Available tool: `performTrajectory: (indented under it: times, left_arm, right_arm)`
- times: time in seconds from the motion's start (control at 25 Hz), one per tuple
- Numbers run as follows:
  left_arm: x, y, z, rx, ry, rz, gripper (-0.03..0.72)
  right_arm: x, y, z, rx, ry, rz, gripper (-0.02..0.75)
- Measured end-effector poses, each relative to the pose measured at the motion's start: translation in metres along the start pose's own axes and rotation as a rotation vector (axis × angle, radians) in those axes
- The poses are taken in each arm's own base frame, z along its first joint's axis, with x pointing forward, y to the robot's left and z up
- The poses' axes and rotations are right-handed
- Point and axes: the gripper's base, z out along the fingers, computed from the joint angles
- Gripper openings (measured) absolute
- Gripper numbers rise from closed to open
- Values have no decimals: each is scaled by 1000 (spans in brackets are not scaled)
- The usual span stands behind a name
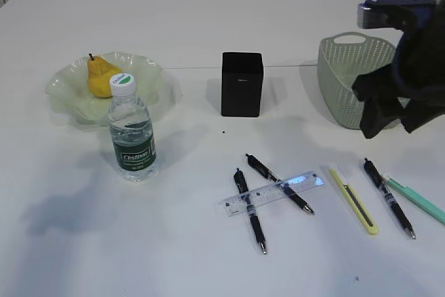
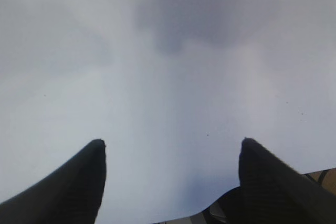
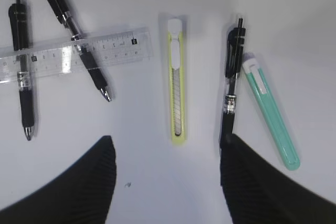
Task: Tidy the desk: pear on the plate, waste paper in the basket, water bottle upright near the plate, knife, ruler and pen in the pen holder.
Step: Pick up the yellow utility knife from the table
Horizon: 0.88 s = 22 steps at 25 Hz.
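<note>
Lying lengthwise toward the camera: knife [image 3: 177, 80] | right fingers [image 3: 100, 171] spread, empty | left fingers [image 2: 94, 166] spread

The mint-green knife [image 1: 417, 199] is cut off by the right edge of the exterior view, and the right arm [image 1: 407, 67] is likewise cropped there, with part of the basket [image 1: 348, 78] hidden behind it. The lower part of the pear [image 1: 102, 76] is masked by the cap of the water bottle [image 1: 131, 130]. In the right wrist view, the tip of one black pen [image 3: 231, 87] is covered by a finger [image 3: 262, 182], and the ruler [image 3: 73, 53] is cut by the left edge. The left wrist view is fairly sharp; little but a pale surface [image 2: 168, 77] is made out.
</note>
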Motion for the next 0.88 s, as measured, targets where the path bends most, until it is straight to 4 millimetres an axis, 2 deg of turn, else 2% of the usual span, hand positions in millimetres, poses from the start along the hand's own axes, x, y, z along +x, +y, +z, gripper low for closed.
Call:
performTrajectory:
  times: [0.2,0.4,0.88]
  left_arm:
    - [1,0,0,1,14,0,557]
    - [2,0,0,1,21,0,557]
    - [2,-1,0,6,27,-2,552]
  right_arm:
    - [-25,-1,26,9,58,0,462]
    - [-40,-3,52,32,111,-1,462]
    - [-52,-5,114,44,215,3,462]
